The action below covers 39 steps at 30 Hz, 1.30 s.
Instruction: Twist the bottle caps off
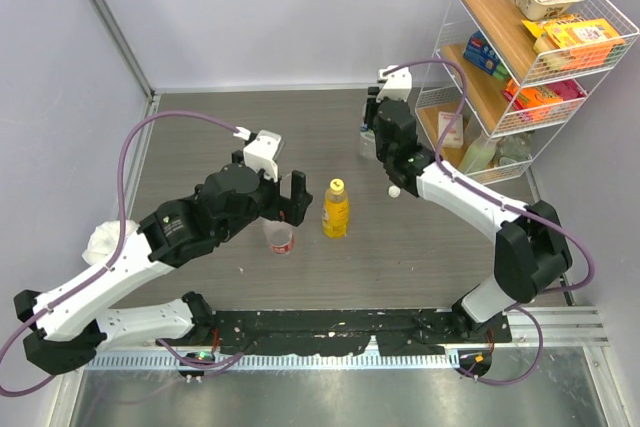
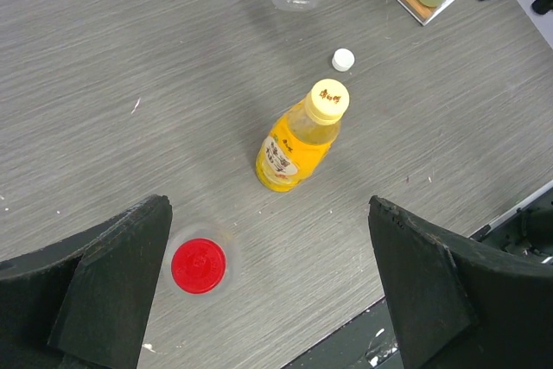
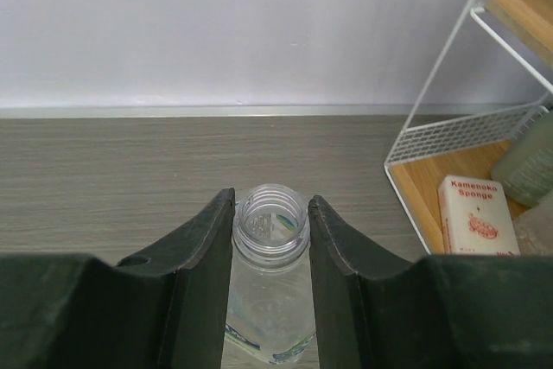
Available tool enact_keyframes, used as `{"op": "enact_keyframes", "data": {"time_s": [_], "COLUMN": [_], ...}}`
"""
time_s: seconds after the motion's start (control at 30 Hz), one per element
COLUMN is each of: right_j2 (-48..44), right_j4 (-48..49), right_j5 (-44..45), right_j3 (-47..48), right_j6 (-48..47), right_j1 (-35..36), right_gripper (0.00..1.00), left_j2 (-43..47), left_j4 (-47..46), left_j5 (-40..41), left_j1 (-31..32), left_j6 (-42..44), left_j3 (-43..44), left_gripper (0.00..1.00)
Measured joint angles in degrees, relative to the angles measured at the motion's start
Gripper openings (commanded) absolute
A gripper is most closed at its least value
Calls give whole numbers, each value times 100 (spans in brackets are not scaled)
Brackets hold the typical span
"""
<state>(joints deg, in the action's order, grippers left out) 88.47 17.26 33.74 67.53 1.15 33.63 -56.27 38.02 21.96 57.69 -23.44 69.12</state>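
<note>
The right jaws are clamped on the threaded neck of the clear bottle (image 3: 271,229), one finger at 9 o'clock of the neck and the other at 3 o'clock. The bottle is held upright above the desk (image 3: 104,179). Its mouth is open with no cap on it, and a blue-white label shows low on its body. At 3 o'clock of this grip stands a white wire shelf rack (image 3: 484,131), with a Kamenoko Sponge box (image 3: 471,213) on its lowest wooden shelf.

The left jaws hang spread wide apart above the desk and hold nothing. Just inside the finger at 9 o'clock in the left wrist view is the red cap (image 2: 198,265), screwed onto the red-label bottle (image 1: 281,237), which is seen from straight above. At 3 o'clock of that bottle in the top view stands the yellow-orange bottle (image 2: 294,149), with its yellow cap (image 2: 329,99) on. A loose white cap (image 2: 343,60) lies on the desk near the yellow cap, at about 1 o'clock in the left wrist view.
</note>
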Motion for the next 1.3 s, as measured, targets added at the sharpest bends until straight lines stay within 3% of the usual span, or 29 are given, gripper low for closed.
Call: {"op": "enact_keyframes", "data": {"time_s": [0.33,0.47,0.67,0.8,1.2,1.3], "right_j2": [343,428,428,428,72,-264], "right_j4": [778,800,791,734,55,-295], "right_j5": [616,745,822,815,699,599], "right_j3": [-752,-861,-1088,-1128,-1047,-898], "right_j6": [50,190,452,546,852,1008], "right_j1": [0,0,0,0,0,0], "right_gripper": [2,8,29,53,88,93], "left_j2": [52,83,83,83,168,199], "left_j4": [55,85,138,151,175,192], "left_j5": [103,103,103,103,103,105], "left_j1": [0,0,0,0,0,0], "left_j6": [15,13,13,13,-13,-31], "left_j3": [0,0,0,0,-7,-7], "left_gripper": [100,100,100,100,100,99]}}
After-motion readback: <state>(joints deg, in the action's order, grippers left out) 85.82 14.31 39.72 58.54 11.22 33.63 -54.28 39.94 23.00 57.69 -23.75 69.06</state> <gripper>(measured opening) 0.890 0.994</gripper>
